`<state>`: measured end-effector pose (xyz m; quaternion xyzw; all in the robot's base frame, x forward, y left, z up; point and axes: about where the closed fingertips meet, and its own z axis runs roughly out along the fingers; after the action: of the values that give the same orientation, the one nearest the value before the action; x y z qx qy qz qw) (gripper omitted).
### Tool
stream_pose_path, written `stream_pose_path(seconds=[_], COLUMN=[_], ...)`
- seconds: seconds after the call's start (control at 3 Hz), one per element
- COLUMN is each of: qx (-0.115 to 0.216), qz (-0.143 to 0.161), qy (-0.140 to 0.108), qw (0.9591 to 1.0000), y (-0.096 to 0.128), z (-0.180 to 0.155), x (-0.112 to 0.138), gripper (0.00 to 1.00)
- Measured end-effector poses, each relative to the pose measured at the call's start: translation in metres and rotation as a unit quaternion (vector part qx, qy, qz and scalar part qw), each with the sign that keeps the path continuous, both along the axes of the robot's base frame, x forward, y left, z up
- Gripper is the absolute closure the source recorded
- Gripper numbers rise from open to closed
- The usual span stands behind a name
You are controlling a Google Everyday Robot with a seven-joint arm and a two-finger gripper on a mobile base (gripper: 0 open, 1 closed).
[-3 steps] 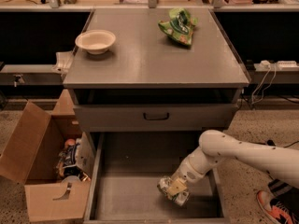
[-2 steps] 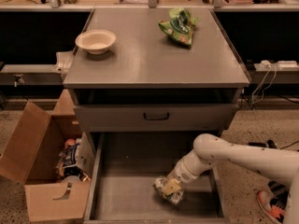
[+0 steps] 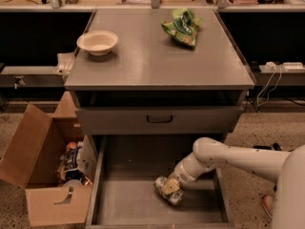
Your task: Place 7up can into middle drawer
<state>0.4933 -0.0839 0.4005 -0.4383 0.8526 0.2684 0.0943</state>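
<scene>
The middle drawer [image 3: 128, 204] is pulled open at the bottom of the grey cabinet, showing its flat grey floor. The 7up can [image 3: 167, 190], silvery with green marks, lies on its side low over the drawer floor, right of centre. My gripper [image 3: 172, 185] reaches down into the drawer from the right on a white arm and sits right at the can, which covers its fingertips.
A cream bowl [image 3: 97, 42] and a green foil snack bag [image 3: 182, 26] rest on the cabinet top [image 3: 157, 61]. A shut drawer face with a dark handle [image 3: 159, 119] is above the open drawer. An open cardboard box [image 3: 43, 175] of clutter stands on the floor at left.
The arm has shifted the can a little to the left and lower inside the drawer.
</scene>
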Motion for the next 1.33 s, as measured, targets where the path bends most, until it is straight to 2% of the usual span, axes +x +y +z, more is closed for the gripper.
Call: stream_pose_path(seconds=[0.33,0.67,1.33], qx=[0.007,0.014,0.032], qz=[-0.009,-0.013,-0.005], qy=[0.002,0.006,0.006], qw=[0.9999,0.9998,0.9994], y=[0.0037,0.0052,0.0077], z=[-0.0019,-0.004,0.0029], x=[0.0059,0.009,0.0084], gripper=[0.81,0.57,0.11])
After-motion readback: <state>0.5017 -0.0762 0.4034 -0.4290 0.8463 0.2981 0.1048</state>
